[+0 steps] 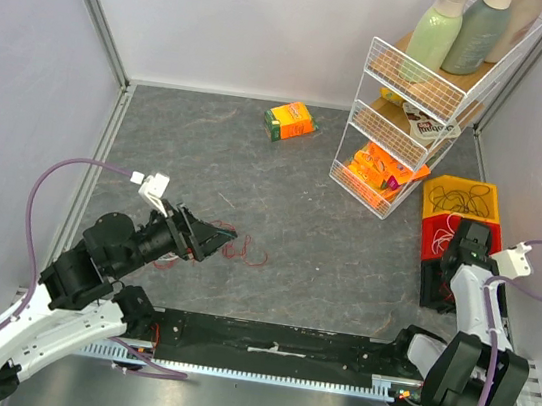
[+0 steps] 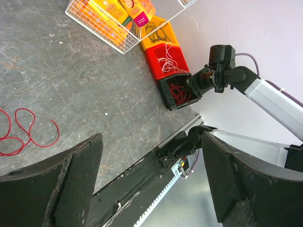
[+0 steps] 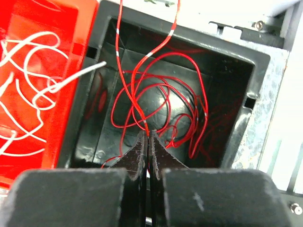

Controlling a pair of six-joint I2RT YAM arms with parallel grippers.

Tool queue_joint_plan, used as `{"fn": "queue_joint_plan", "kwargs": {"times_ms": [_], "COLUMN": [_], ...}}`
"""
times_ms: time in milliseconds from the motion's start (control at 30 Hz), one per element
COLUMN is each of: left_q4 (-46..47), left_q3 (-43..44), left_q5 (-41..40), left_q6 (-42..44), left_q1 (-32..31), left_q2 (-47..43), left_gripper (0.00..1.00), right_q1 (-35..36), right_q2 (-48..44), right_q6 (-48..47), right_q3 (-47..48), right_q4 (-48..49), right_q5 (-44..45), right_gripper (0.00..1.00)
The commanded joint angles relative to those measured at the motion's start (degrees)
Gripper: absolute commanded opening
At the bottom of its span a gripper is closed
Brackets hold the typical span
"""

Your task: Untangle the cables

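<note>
My right gripper point(image 3: 147, 142) pinches a red cable point(image 3: 156, 90) in the bin point(image 3: 227, 61), mid-frame; my left gripper point(image 2: 151, 142) gapes empty. A lift may drag the interlaced loops out too.

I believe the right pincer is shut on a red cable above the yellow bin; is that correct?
Not quite: the bin under it is black. The right pincer is shut on a red cable above the black bin, as the right wrist view shows.

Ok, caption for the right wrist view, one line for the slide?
Right gripper pinches a red cable over the black bin; white cables lie in the red bin alongside.
</note>
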Motion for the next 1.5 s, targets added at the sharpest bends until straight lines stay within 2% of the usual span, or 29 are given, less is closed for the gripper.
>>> {"fn": "queue_joint_plan", "kwargs": {"times_ms": [0, 167, 367, 500, 600, 633, 667, 767, 867, 1000, 1100, 1167, 1267, 1367, 1467], "left_q4": [1.5, 0.9, 0.6, 0.2, 0.3, 0.4, 0.5, 1.0, 2.3, 3.0, 2.9, 2.7, 2.0, 1.9, 2.3], "left_q3": [-0.5, -0.2, -0.3, -0.6, -0.6, -0.7, -0.8, -1.2, -2.1, -2.0, -2.0, -2.0, -1.6, -1.5, -1.5], "left_q5": [-0.1, -0.3, -0.5, -0.9, -1.1, -1.3, -1.4, -1.3, -0.8, -0.1, -0.2, -0.3, -0.6, -0.5, -0.2], "left_q6": [0.2, 0.4, 0.5, 0.5, 0.7, 0.9, 1.0, 1.1, 0.9, 1.1, 1.1, 1.1, 1.1, 1.1, 0.6], "left_q1": [0.0, 0.0, -0.1, -0.2, -0.1, -0.1, -0.1, -0.1, -0.1, -0.2, -0.1, -0.1, -0.1, -0.1, -0.2], "left_q2": [-1.4, -1.5, -1.5, -1.8, -1.8, -1.7, -1.7, -1.5, -1.3, -0.5, -1.0, -1.5, -1.5, -1.1, -0.4], "left_gripper": [0.9, 0.9, 0.9, 0.9, 0.9, 0.9, 0.9, 0.9, 0.91, 0.91, 0.91, 0.91, 0.91, 0.91, 0.91], "right_q1": [-0.1, -0.1, -0.6, -0.6, -0.6, -0.6, -0.6, -0.3, 0.7, 3.3, 6.8, 9.0, 12.1, 13.4, 14.7], "right_q2": [-1.1, -0.7, 6.9, 8.7, 9.2, 8.8, 8.2, 4.5, 0.6, -2.4, -4.2, -4.8, -4.8, -4.4, -5.7], "right_q6": [5.0, 4.5, 4.9, 4.7, 3.3, 2.3, 1.7, -1.1, -2.4, -1.7, -0.5, -0.4, -0.6, -3.1, -12.3], "right_q3": [1.9, 1.5, 4.4, 4.0, 4.1, 4.2, 4.4, 4.4, 4.5, 6.3, 8.0, 9.7, 12.9, 14.6, 14.1], "right_q4": [-6.6, -6.9, -4.9, -2.7, -2.0, -1.9, -2.0, -3.1, -4.9, -9.6, -12.6, -13.9, -16.4, -15.9, -9.3], "right_q5": [-1.7, -8.0, -6.4, -6.5, -7.5, -7.0, -6.0, -3.9, -4.3, -5.0, -3.3, -0.7, 5.3, 8.4, 5.5], "right_gripper": [0.0, 0.0, 0.0, 0.03, 0.08, 0.12, 0.2, 0.54, 0.7, 0.75, 0.84, 0.86, 0.95, 0.98, 0.98]}}
